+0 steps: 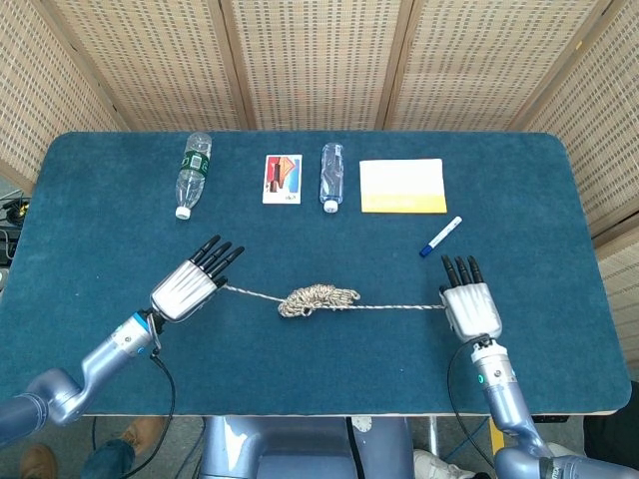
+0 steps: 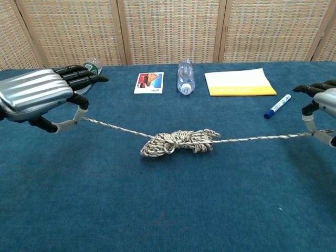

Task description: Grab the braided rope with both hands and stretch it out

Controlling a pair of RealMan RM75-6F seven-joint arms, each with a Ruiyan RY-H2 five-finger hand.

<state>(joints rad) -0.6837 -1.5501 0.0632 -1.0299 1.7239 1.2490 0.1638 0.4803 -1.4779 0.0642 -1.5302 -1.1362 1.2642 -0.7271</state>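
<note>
Near the lower middle of the head view, the braided rope is seen lying on the blue surface as a bunched coil with a thin strand drawn out to each side; the coil is shown at the centre of the chest view. At the lower left of the head view, the left hand is placed at the end of the left strand; in the chest view that strand is pinched beneath the left hand between the thumb and a finger, while the other fingers are stretched forward and slightly apart. At the lower right of the head view, the right hand is set at the end of the right strand; at the right edge of the chest view the right hand is partly cut off, and the strand is seen to end at its lower fingers, where it is pinched.

Along the upper part of the head view, a bottle with a green label, a picture card, a clear bottle and a yellow pad are laid in a row; a blue-capped marker is laid right of centre, just above the right hand.
</note>
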